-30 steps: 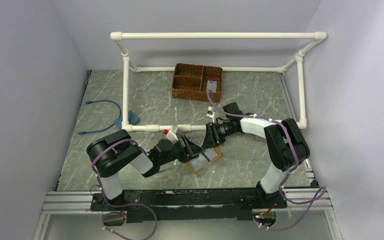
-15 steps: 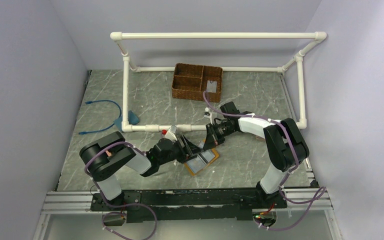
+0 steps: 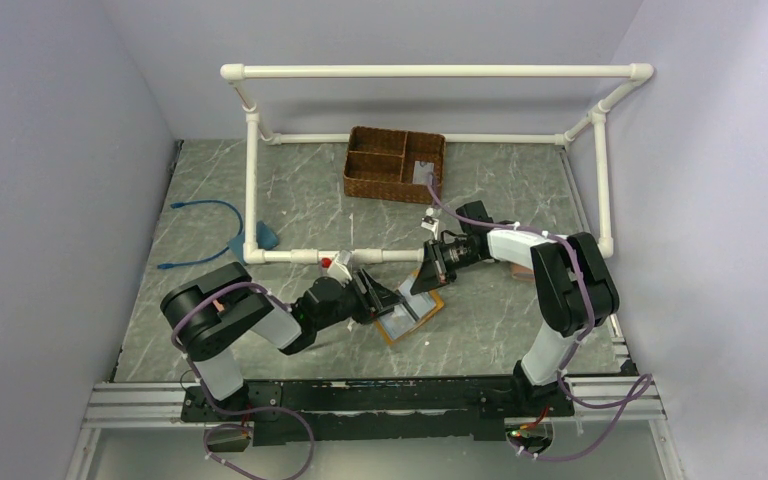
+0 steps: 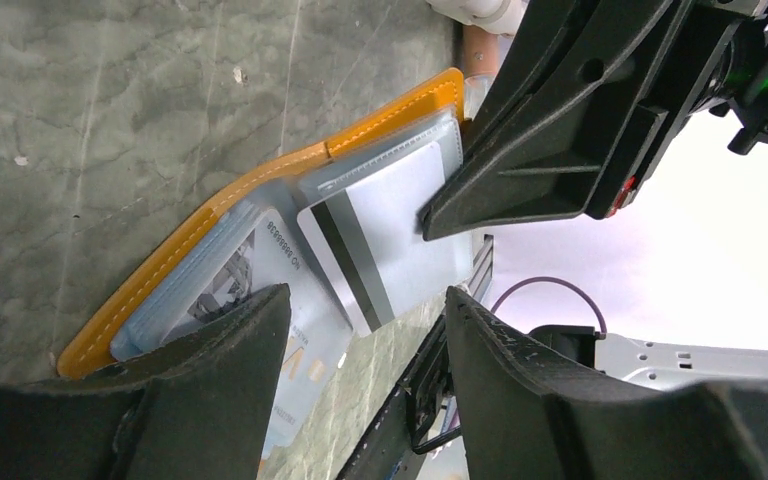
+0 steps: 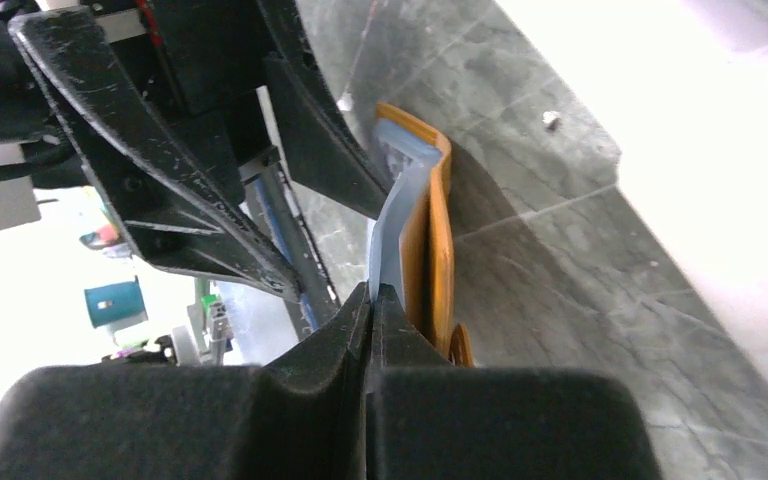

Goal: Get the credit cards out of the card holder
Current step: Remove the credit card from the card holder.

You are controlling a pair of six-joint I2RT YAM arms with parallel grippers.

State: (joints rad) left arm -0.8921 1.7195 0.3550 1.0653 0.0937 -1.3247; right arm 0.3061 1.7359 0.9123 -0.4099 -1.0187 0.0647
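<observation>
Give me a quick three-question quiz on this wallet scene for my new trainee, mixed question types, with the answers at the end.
1. True or false: the left gripper is shut on the card holder.
2. What does the right gripper pinch? A) the blue cable B) the card holder's clear plastic sleeve C) the white pipe
3. Fill in: the card holder lies ___ on the table, with its inner slots showing.
Key: 1 false, its fingers are spread. 2 B. 3 open.
</observation>
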